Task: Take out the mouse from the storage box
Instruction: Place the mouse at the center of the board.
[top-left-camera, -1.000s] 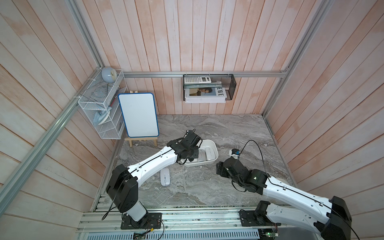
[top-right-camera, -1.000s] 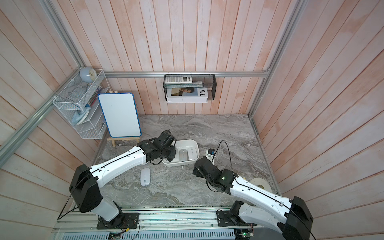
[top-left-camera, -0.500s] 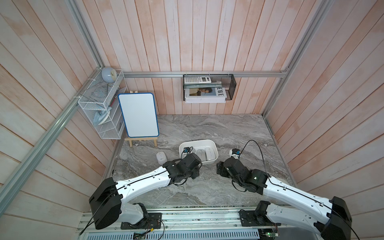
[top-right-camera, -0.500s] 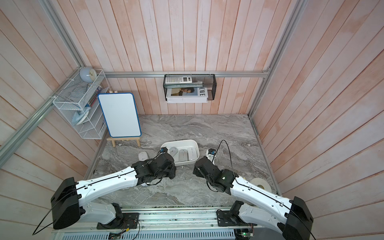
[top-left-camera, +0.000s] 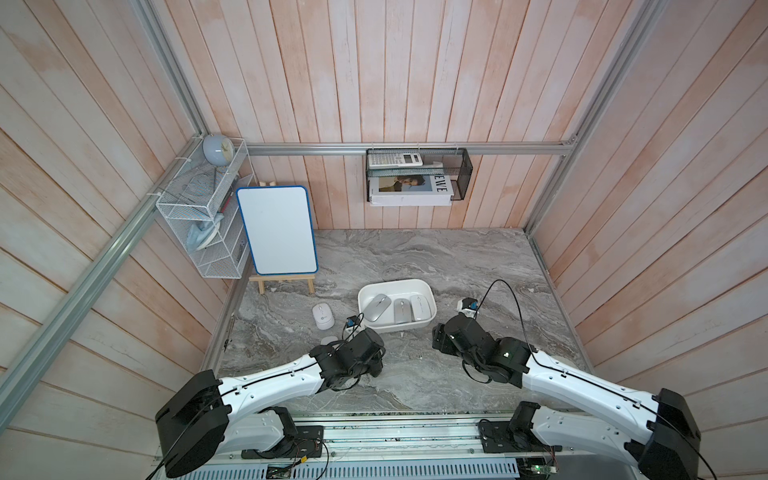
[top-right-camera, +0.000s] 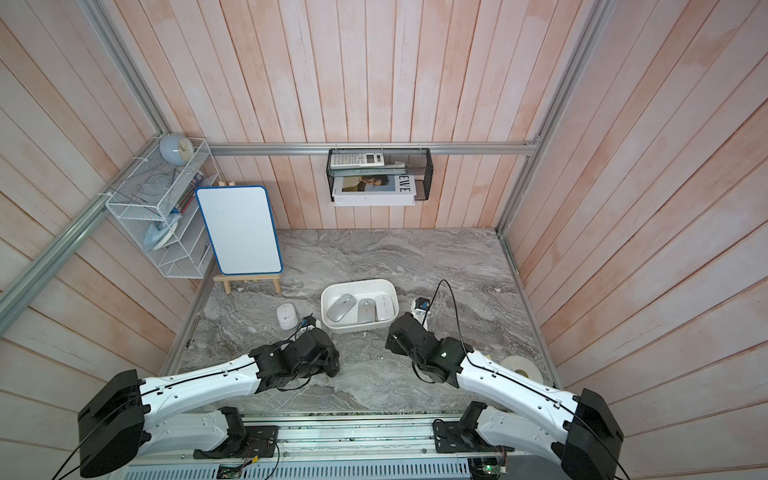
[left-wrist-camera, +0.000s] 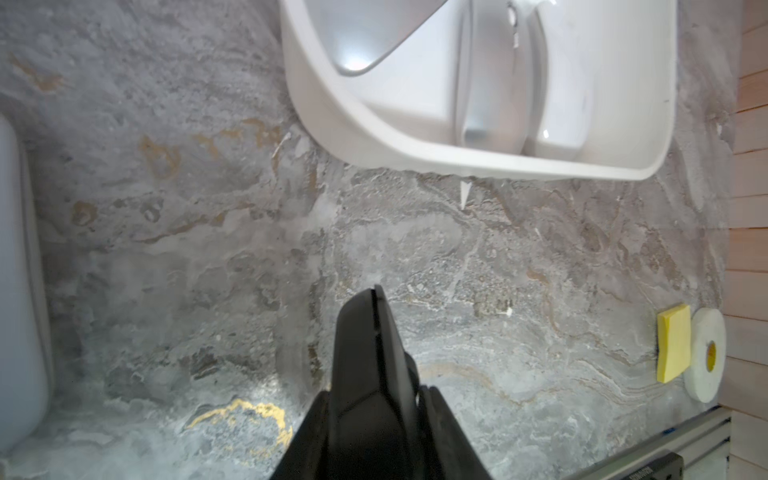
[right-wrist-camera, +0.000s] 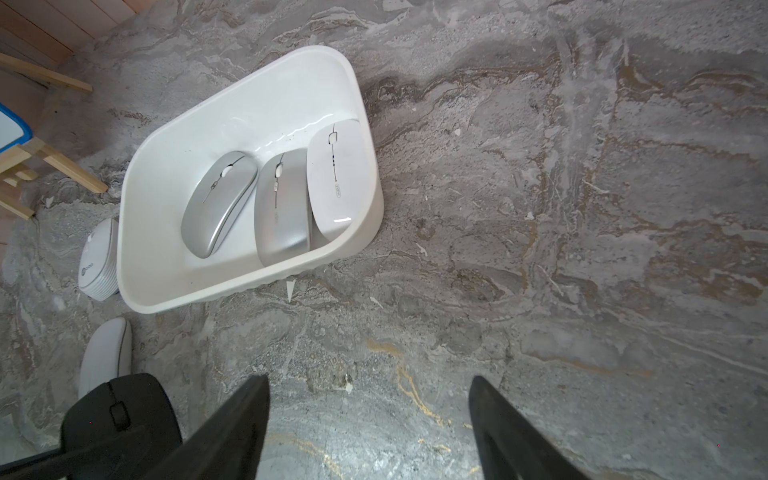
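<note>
Midway through a put-down, I'd say. Storage box (top-left-camera: 397, 286) sits mid-table with three mice inside – two silver, one white mouse (right-wrist-camera: 336, 178) against the end wall. Two white mice already lie on the marble beside the box (top-left-camera: 323, 316). Left gripper (left-wrist-camera: 376, 299) is shut on a black mouse, coming down over bare table just short of the box. Right gripper (right-wrist-camera: 370, 415) hangs with jaws wide apart, nothing between them, box ahead. Next move: the left claw sets its mouse down on the table and opens. The three in the box lie tight together, little finger room.
</note>
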